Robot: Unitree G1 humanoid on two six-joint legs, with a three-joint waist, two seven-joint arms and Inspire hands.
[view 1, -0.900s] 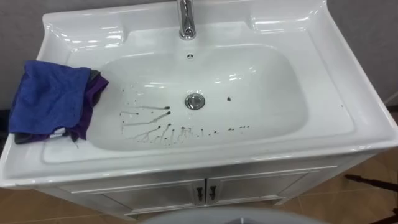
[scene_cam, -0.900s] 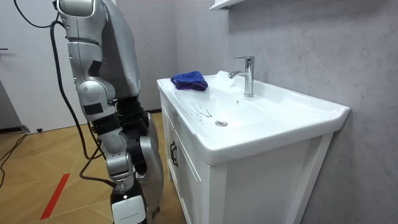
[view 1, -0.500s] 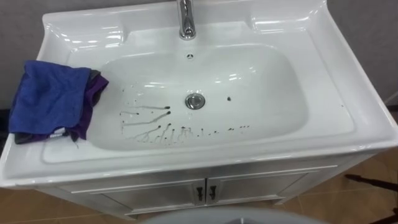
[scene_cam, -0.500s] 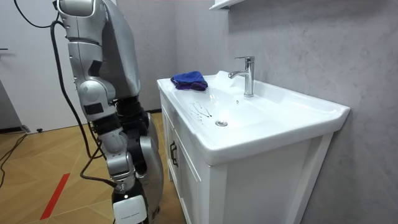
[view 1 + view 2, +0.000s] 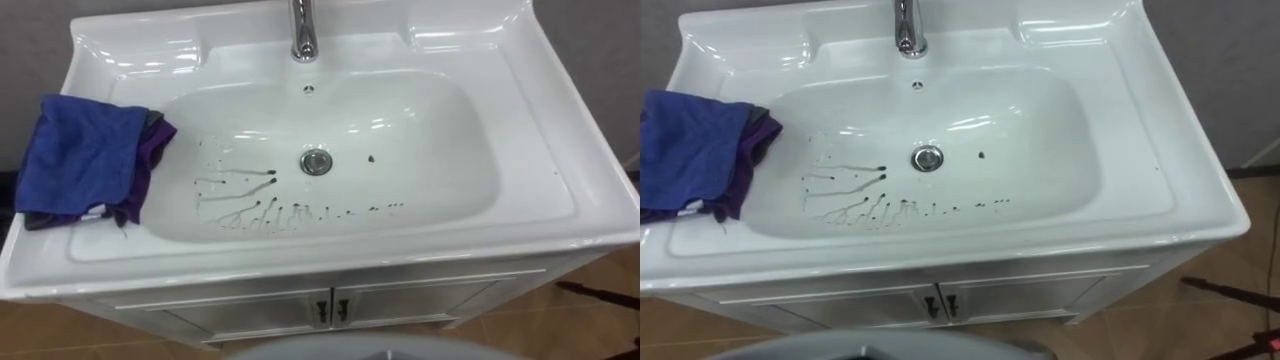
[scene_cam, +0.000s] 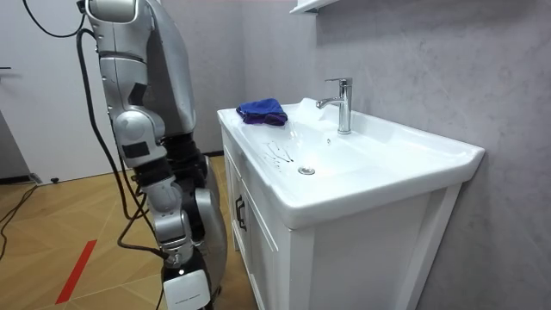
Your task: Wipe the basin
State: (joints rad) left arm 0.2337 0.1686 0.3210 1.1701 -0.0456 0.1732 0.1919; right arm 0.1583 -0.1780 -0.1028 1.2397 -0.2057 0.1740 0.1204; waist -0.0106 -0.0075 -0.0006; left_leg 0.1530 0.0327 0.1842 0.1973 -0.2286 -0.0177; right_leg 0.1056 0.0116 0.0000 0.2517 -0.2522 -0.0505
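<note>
A white basin [image 5: 560, 150] lies below me, set in a white cabinet. Dark streaks and spots of dirt [image 5: 240, 195] run across the bowl's left and front, beside the metal drain [image 5: 316, 161]. A blue cloth [image 5: 80, 155] with a purple layer under it lies bunched on the basin's left rim, partly over the bowl's edge. In the room view I stand upright at the basin's front. My right arm hangs straight down at my side, and my right hand [image 6: 185, 284] is low beside my leg, apart from the cloth [image 6: 263, 110].
A chrome faucet [image 5: 303, 35] stands at the back middle of the basin. Two cabinet doors [image 5: 330, 310] with small handles close the front below. A grey wall runs behind the basin, and wooden floor [image 6: 60, 215] lies behind me.
My body and hanging arm have shifted slightly toward the basin in the room view, and the eye view has moved a little with it. Cloth and stains lie unchanged.
</note>
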